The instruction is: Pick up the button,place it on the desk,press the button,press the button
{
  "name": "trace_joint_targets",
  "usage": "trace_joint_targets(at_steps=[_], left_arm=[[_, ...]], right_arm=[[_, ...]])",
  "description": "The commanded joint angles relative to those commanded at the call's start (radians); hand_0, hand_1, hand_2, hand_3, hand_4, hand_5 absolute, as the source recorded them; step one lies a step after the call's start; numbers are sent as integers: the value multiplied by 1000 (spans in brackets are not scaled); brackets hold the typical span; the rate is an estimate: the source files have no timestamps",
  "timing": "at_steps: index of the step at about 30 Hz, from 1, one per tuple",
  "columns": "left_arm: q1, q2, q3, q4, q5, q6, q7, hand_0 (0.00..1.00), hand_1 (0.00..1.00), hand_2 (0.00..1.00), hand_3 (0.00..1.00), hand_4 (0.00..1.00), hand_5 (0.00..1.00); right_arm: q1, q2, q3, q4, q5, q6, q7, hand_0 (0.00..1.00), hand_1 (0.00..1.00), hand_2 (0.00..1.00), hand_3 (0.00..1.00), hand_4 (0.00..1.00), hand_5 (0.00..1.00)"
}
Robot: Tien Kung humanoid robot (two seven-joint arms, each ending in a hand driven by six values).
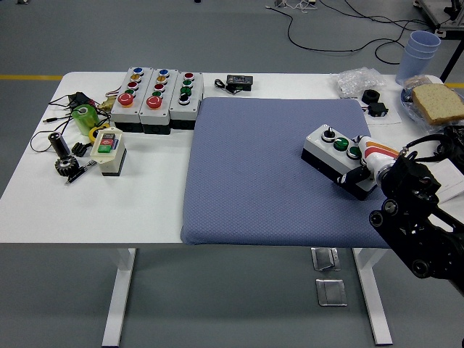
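White table (43, 203) carries a blue mat (261, 174). On the mat's right side sits the button box (336, 159), tilted, with the right hand (371, 161) closed around its right end. Three more button boxes (156, 96) stand left of the mat's far corner.

Bright even overhead light, soft faint shadows, sharp focus, no glare

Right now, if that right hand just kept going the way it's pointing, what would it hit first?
The right hand points up-left and is already against the grey button box on the blue mat, so it would likely push that box first. Depth is hard to judge.
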Motion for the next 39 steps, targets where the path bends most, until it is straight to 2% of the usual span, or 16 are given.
trace_joint_targets(at_steps=[4,5,8,10,11,15,17,19,23,24,28,30,33,34,35,39], left_arm=[[-1,0,-2,0,2,-1,0,653,637,637,556,327,849],[-1,0,-2,0,2,-1,0,652,636,635,556,327,849],[-1,0,-3,0,2,-1,0,652,636,635,556,327,849],[0,-1,-5,0,5,-1,0,652,636,635,556,327,849],[1,-2,-6,0,7,-1,1,652,637,637,556,327,850],[4,-2,-8,0,12,-2,1,652,637,637,556,327,850],[5,-2,-9,0,15,-2,1,651,636,636,556,330,854],[7,-2,-10,0,17,-3,2,651,636,636,556,330,854],[11,-3,-12,0,22,-3,2,652,636,636,555,328,851],[13,-3,-12,0,26,-4,2,652,636,636,555,328,851],[17,-4,-11,0,29,-5,3,652,636,636,555,328,851],[18,-4,-10,0,30,-5,3,652,636,640,555,328,847],[21,-4,-9,0,31,-4,3,652,636,640,555,328,847],[21,-4,-7,0,30,-4,3,652,636,640,555,328,847],[21,-4,-6,0,30,-4,3,652,636,640,555,325,846],[20,-4,-5,0,27,-4,2,652,636,640,555,325,846]], right_arm=[[0,-8,-7,8,-21,-14,-1,376,403,598,807,955,176],[-1,-13,-9,16,-20,-19,2,202,283,487,661,905,179],[-5,-26,-17,40,-10,-37,9,202,283,487,661,905,179],[-8,-41,-26,65,-10,-68,21,202,283,487,661,905,179],[-9,-51,-32,79,-4,-86,34,102,166,412,568,783,233],[-12,-94,-61,139,5,-132,110,102,166,412,568,783,233],[-15,-107,-67,161,-6,-139,133,59,138,387,532,780,253],[-24,-128,-73,204,-24,-144,166,59,138,387,532,780,253],[-33,-157,-91,265,-21,-133,265,60,121,366,517,781,263],[-33,-174,-116,291,-14,-127,317,60,121,366,517,781,263],[-22,-199,-175,311,19,-124,443,60,121,366,517,781,263],[-15,-204,-200,311,25,-115,479,57,114,360,514,781,263],[-4,-205,-241,309,28,-98,496,57,114,360,514,781,263],[3,-202,-265,305,21,-89,490,57,114,360,514,781,263],[8,-199,-282,302,19,-87,486,109,132,369,522,788,257],[29,-190,-327,278,17,-60,465,109,132,369,522,788,257]])
